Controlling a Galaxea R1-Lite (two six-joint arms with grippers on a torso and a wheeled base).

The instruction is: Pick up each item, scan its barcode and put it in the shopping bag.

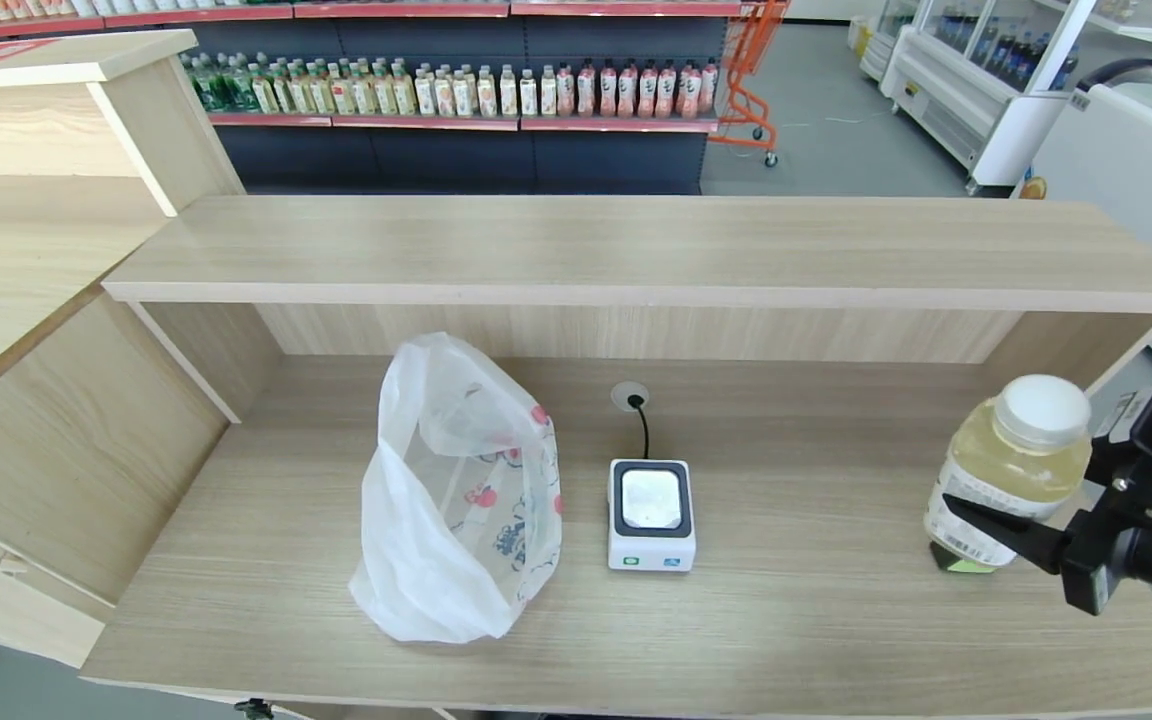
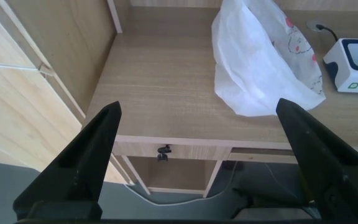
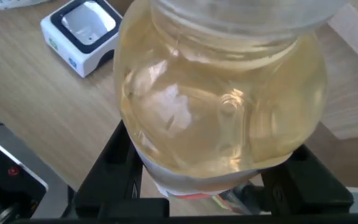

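The left pincer [image 2: 197, 106] is held wide open over the table's [image 1: 796, 620] front edge, well left of the scanner [image 1: 650, 515]. The white bag [image 1: 456, 500] is stood with its mouth open just left of the scanner, apart from it. The scanner is laid flat, window up, and a black cable [image 1: 642, 425] is led from its far side. Well right of the scanner, the white-capped bottle [image 1: 1016, 470] of pale yellow liquid is gripped low on its body by the right pincer [image 1: 976, 530]. Whether the bottle touches the table cannot be told.
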